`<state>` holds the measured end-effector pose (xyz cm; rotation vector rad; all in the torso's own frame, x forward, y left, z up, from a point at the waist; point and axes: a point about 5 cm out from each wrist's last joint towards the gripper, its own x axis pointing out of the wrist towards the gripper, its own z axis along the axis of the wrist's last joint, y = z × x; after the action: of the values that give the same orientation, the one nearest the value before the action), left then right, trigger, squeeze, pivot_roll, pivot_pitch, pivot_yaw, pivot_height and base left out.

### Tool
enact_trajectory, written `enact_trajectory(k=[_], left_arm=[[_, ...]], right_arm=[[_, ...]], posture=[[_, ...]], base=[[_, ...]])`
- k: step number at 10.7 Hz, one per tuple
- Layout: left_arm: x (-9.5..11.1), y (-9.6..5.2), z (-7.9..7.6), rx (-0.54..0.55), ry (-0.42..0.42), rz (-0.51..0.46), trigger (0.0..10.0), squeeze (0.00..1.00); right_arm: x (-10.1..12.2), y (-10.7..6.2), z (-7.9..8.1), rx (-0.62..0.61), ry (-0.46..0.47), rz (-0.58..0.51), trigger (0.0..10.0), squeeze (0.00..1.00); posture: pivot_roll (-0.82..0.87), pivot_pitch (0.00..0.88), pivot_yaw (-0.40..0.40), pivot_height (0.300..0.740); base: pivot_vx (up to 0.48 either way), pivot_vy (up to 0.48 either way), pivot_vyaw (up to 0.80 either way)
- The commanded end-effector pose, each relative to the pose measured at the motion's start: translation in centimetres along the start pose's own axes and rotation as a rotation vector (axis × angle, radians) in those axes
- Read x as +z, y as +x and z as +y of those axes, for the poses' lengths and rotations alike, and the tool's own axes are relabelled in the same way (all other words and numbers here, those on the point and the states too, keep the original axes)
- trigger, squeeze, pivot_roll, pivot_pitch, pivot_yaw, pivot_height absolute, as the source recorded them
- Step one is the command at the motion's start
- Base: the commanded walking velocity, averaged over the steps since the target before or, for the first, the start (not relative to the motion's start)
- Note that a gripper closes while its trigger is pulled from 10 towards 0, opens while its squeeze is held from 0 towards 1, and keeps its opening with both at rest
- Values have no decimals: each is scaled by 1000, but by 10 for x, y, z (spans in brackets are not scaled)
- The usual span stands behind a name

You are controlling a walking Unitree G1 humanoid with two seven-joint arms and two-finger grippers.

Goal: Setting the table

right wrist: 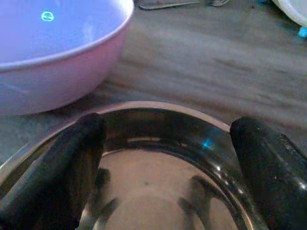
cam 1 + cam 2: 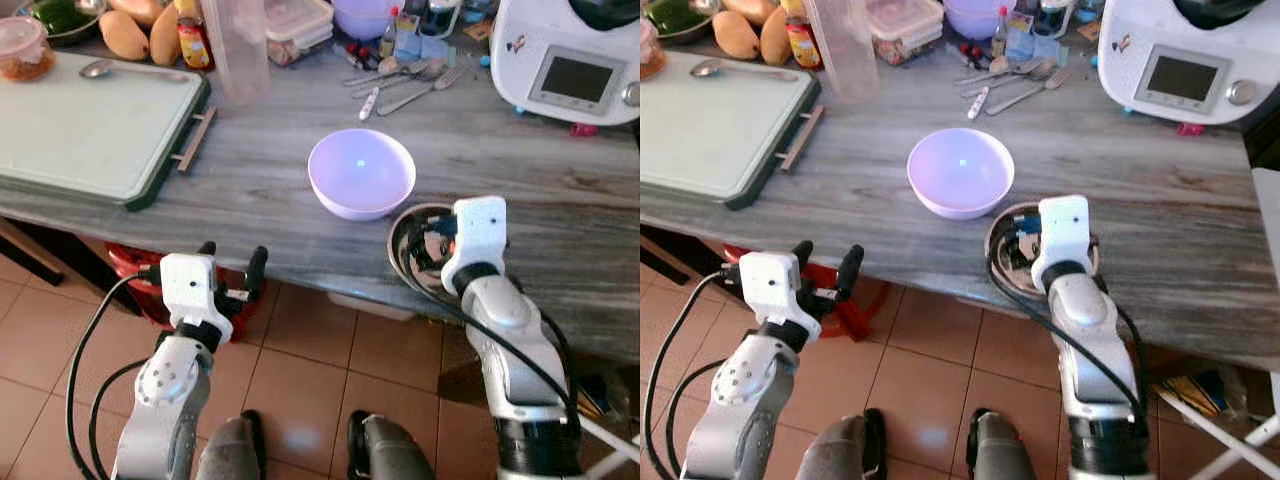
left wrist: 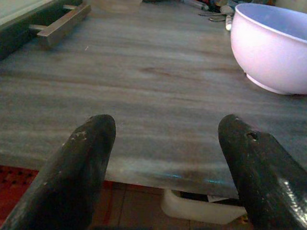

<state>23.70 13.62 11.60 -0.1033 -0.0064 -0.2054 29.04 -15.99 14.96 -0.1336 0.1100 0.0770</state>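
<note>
On the grey counter (image 2: 560, 215), right gripper (image 1: 168, 158) jaws spread over steel bowl (image 1: 158, 191), beside lilac bowl (image 2: 361, 173), left gripper (image 2: 232, 262) jaws apart, empty.

Left gripper (image 3: 165, 143) fingers spread wide at counter (image 3: 144, 86) edge; lilac bowl (image 3: 271, 45) ahead, tray handle (image 3: 60, 21) beyond

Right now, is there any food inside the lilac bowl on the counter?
No, the lilac bowl is empty; the left eye view shows only its smooth inside with a small spot of reflected light.
</note>
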Motion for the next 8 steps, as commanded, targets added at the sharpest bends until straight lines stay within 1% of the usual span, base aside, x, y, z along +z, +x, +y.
enact_trajectory(k=[1,2,3,4,5,6,7,8], left_arm=[[-1,-2,0,5,-6,10,10000,0],[-1,-2,0,5,-7,11,10000,0],[-2,-4,1,15,-2,19,10000,0],[-4,-5,5,56,19,31,10000,0],[-5,-5,7,79,19,38,10000,0],[-5,-4,10,108,29,44,10000,0],[-5,-3,10,113,32,43,10000,0],[-5,-2,10,115,36,46,10000,0]], right_arm=[[-2,0,-1,4,8,11,10000,0],[-2,-1,-1,7,8,12,10000,0],[-1,-6,-3,-1,-5,-7,10000,0],[6,-15,-6,-27,-11,-69,10000,0],[8,-19,-7,-34,-20,-96,10000,0],[14,-30,-3,-25,51,-177,10000,0],[19,-36,1,-9,32,-220,10000,0],[20,-38,5,-2,38,-235,10000,0]], posture=[[-22,223,-15,740],[-26,224,-19,740],[-27,225,-21,740],[-27,229,-19,740],[-27,226,-18,740],[-28,224,-21,740],[-31,220,-20,740],[-32,214,-14,740]], base=[[0,0,0],[0,0,0],[0,0,0],[0,0,0],[0,0,0],[0,0,0],[0,0,0],[0,0,0]])
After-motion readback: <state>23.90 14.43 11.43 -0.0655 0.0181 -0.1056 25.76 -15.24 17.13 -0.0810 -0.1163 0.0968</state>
